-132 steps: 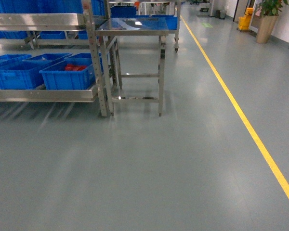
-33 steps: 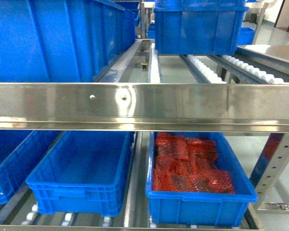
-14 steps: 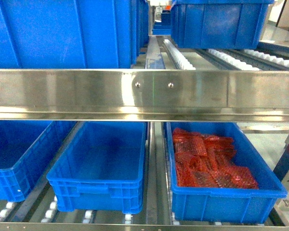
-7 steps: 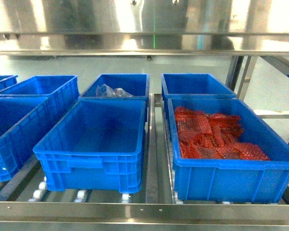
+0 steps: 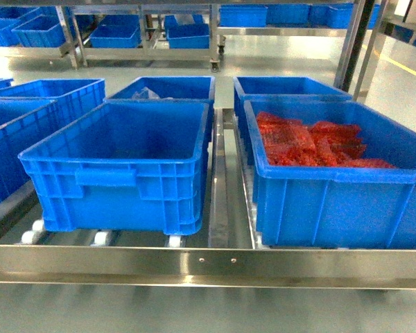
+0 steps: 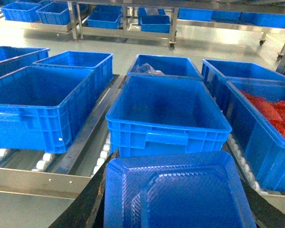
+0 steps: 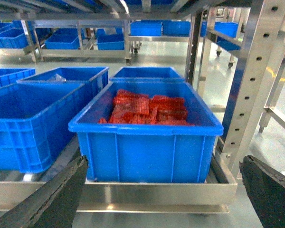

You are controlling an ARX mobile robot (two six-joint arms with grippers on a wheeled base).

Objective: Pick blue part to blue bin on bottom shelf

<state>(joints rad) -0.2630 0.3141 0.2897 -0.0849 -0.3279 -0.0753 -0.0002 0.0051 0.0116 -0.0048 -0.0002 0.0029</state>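
The blue part (image 6: 178,194), a shallow moulded blue tray, fills the bottom of the left wrist view. My left gripper (image 6: 178,211) is shut on it, a black finger (image 6: 88,204) showing on either side. It hangs just in front of the bottom shelf's front rail (image 6: 33,178), facing an empty blue bin (image 6: 166,107) that also shows in the head view (image 5: 118,163). My right gripper (image 7: 162,166) stands open and empty before the shelf's rail (image 7: 156,192). Neither gripper shows in the head view.
A blue bin of red parts (image 5: 333,173) sits right of the centre divider rail (image 5: 218,201) and fills the right wrist view (image 7: 147,142). More blue bins stand behind and to the left (image 5: 28,118). A perforated steel upright (image 7: 249,80) rises at the right.
The head view has dropped from the upper shelf's rail to the level of the bottom shelf, and the bins now look closer and lower-angled.
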